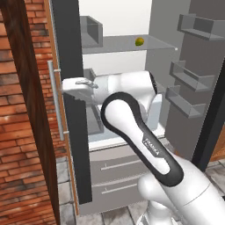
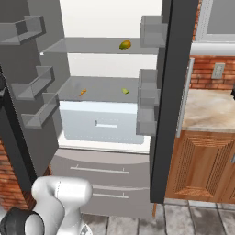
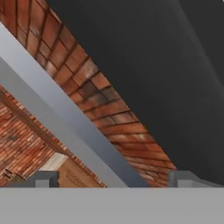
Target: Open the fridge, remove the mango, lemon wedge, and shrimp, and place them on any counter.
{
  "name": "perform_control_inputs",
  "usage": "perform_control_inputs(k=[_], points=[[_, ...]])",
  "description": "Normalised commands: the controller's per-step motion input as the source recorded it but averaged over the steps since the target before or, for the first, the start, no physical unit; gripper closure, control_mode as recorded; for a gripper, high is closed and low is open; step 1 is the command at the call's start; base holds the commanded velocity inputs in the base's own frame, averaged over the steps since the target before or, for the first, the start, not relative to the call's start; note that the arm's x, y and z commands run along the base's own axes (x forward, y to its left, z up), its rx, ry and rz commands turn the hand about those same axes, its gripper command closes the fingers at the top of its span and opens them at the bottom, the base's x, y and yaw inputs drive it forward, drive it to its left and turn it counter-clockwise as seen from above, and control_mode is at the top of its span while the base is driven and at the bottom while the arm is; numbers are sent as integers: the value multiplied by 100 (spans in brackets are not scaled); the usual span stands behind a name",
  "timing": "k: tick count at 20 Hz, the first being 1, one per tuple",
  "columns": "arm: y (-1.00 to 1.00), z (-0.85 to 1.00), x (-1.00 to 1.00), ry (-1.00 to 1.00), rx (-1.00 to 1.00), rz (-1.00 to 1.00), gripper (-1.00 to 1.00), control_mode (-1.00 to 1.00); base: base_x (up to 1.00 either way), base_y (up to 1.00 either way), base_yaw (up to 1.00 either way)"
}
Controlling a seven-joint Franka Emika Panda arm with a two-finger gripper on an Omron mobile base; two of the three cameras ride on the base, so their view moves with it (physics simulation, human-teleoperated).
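The fridge (image 2: 110, 18) stands with both doors swung open. On its upper shelf lies the mango (image 1: 139, 41) (image 2: 125, 44). One shelf lower are the orange shrimp (image 2: 83, 92) to the left and the lemon wedge (image 2: 125, 91) to the right. My gripper (image 1: 62, 91) (image 3: 113, 178) is at the left door's outer edge. It is open, and the silver bar handle (image 1: 53, 105) (image 3: 57, 100) runs between its widely spread fingertips (image 3: 43, 178). The beige counter (image 2: 206, 108) lies to the right of the fridge.
A brick wall (image 1: 26, 132) and a dark wooden panel (image 1: 19, 66) stand close by the left door. Grey door bins (image 1: 193, 77) line the right door. A white crisper drawer (image 2: 103, 121) and two outer drawers (image 2: 101, 170) sit below. Brown cabinets (image 2: 202, 165) carry the counter.
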Motion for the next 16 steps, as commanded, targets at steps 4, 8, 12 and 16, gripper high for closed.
perform_control_inputs(k=[4,8,12,16], points=[[2,59,-83,6,0,-12,-100,-100,0,0,0],[-13,50,-59,22,-8,-19,-100,-100,0,0,0],[-36,2,18,9,-21,-34,-100,-100,0,0,0],[-72,-22,33,0,-6,-18,-100,-100,0,0,0]])
